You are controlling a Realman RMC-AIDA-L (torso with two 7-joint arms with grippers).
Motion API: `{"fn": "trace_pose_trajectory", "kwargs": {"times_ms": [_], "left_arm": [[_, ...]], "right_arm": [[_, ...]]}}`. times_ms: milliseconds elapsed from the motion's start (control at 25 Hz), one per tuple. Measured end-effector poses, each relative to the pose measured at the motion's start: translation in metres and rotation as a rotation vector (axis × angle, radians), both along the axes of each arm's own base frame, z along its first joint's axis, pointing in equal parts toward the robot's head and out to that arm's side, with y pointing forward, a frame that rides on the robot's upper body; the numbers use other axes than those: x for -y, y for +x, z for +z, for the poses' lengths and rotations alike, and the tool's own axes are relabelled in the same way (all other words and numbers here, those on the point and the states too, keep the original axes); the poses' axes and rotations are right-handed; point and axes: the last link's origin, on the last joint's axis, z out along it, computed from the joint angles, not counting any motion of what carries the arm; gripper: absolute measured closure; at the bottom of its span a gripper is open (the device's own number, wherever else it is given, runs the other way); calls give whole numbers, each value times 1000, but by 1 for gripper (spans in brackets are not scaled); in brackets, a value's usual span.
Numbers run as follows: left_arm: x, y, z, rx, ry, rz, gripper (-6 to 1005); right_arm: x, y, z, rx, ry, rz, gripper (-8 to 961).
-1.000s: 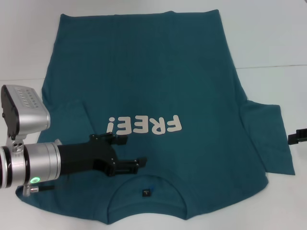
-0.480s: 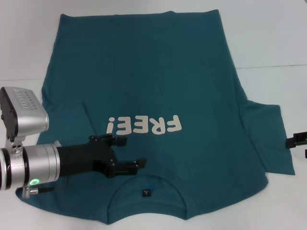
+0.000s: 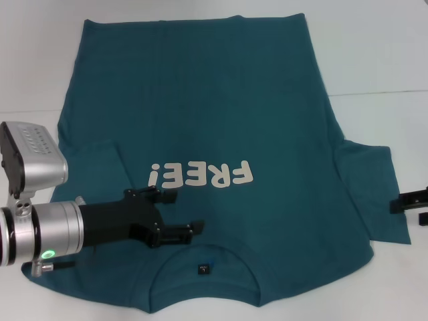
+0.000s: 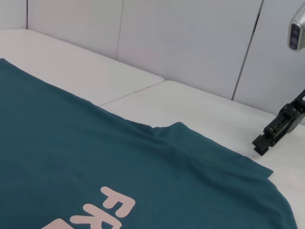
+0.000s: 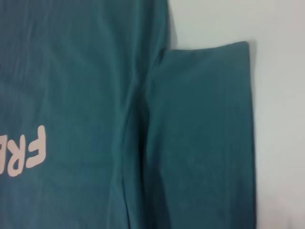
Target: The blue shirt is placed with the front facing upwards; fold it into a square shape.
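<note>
The blue shirt [image 3: 221, 114] lies flat on the white table, front up, with the white "FREE!" lettering [image 3: 200, 175] showing and the round neck [image 3: 204, 267] nearest me. Its left sleeve [image 3: 97, 167] is tucked in against the body, while the right sleeve [image 5: 205, 138] is spread out on the table. My left gripper [image 3: 182, 212] hovers open over the chest, between the neck and the lettering, holding nothing. My right gripper [image 3: 416, 210] pokes in from the right edge, open, beside the right sleeve's outer hem.
The white table [image 3: 374, 53] shows around the shirt, with a seam line [image 3: 381, 93] running across it on the right. White wall panels [image 4: 190, 43] stand behind the table's far side.
My right gripper has slid further into view from the right, closer to the right sleeve's hem. The left gripper and the shirt have barely moved.
</note>
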Motion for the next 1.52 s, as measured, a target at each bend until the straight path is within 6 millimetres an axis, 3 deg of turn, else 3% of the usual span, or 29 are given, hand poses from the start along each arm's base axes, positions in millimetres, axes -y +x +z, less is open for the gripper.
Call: {"fn": "trace_pose_trajectory", "kwargs": {"times_ms": [920, 1360, 1520], "left_arm": [[0, 0, 0, 0, 1, 1, 111], [0, 0, 0, 1, 0, 0, 112], [-1, 0, 0, 2, 4, 1, 112]], "right_arm": [[-4, 2, -22, 0, 8, -14, 132], [2, 9, -21, -83, 88, -54, 163], [3, 10, -19, -78, 90, -34, 321]]}}
